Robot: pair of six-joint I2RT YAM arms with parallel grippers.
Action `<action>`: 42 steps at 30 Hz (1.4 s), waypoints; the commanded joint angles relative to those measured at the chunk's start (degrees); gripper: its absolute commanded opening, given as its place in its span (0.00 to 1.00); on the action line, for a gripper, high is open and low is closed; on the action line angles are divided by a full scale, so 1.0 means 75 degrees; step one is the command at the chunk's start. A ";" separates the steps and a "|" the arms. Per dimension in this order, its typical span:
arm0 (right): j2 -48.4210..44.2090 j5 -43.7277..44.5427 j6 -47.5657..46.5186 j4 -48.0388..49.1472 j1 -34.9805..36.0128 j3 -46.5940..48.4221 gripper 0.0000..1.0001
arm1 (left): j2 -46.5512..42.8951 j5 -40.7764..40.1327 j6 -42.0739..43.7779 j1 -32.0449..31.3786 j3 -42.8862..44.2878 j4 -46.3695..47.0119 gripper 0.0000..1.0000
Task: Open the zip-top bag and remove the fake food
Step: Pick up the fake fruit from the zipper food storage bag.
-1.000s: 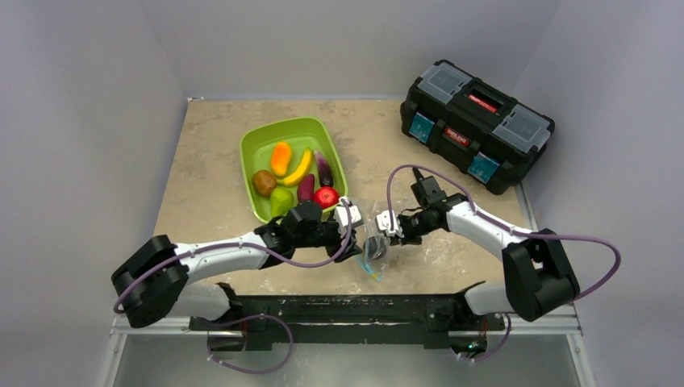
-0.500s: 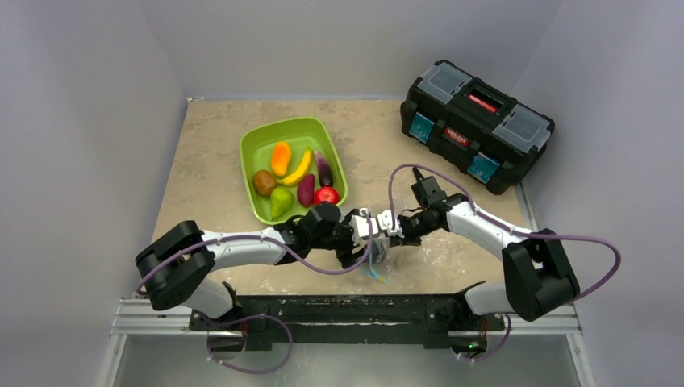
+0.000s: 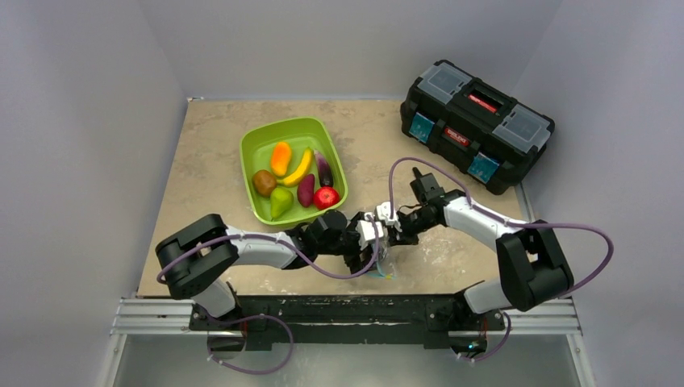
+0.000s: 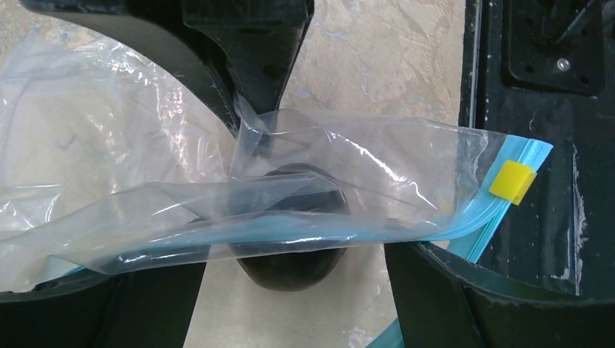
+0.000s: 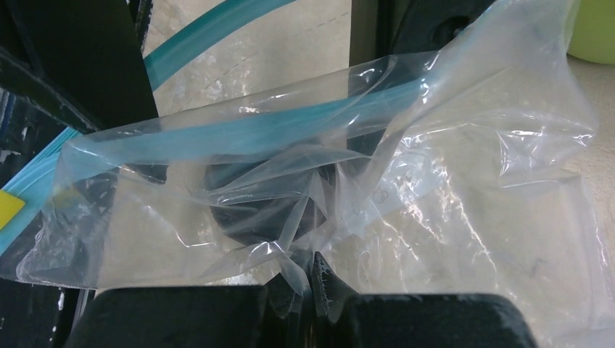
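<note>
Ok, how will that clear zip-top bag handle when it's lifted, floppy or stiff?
Probably very floppy: the zip-top bag film crumples where the right gripper pinches it. Likely light, since it looks to hold just one item. The teal zipper strip seems its stiffest part, holding a fairly straight line; the glossy film may slip.

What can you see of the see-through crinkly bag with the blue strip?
The clear, crinkly plastic zip-top bag has a teal-blue zipper strip along one edge, with a small yellow slider tab at its end. A dark, rounded piece of fake food shows inside. The bag is crumpled between the two grippers: the right gripper pinches its film, while the left gripper is open, its fingers either side of the zipper edge.
</note>
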 commanded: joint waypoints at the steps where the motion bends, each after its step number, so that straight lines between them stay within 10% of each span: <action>1: 0.0073 -0.0764 0.0736 0.0321 0.0011 0.0380 0.00 | 0.0215 -0.0145 -0.0596 -0.0055 -0.0204 0.1278 0.88; 23: 0.0375 -0.1078 0.1013 0.0359 -0.0297 0.0455 0.00 | 0.0555 -0.1012 -0.0926 -0.0096 0.0088 0.0800 0.73; 34: 0.0348 -0.0993 0.0764 0.0252 -0.0526 0.0438 0.00 | 0.0216 -0.0668 -0.0751 -0.0081 0.0127 0.0260 0.03; 42: 0.0183 -0.0553 0.0439 0.0161 -0.0761 0.0337 0.00 | -0.0910 -0.1059 -0.0759 -0.0085 -0.0251 -0.0153 0.00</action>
